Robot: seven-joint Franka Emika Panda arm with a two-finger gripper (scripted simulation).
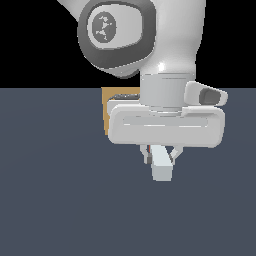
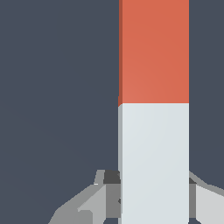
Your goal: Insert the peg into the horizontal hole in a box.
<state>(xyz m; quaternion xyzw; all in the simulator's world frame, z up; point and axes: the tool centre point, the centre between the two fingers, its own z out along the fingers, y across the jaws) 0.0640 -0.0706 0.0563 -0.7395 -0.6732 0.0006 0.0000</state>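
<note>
My gripper (image 1: 161, 157) is shut on the peg (image 1: 162, 169) and holds it above the dark floor. In the exterior view only the peg's whitish-grey end shows, pointing at the camera. In the wrist view the peg (image 2: 153, 109) fills the middle, whitish-grey half between the fingers (image 2: 111, 192) and orange-red half beyond them. The tan-brown box (image 1: 107, 111) stands behind the gripper, towards the exterior view's left, mostly hidden by the hand. Its hole is hidden.
The dark blue-grey floor (image 1: 55, 200) spreads all around. The arm's large white and grey wrist link (image 1: 130, 35) hangs above the hand and covers the top of the exterior view.
</note>
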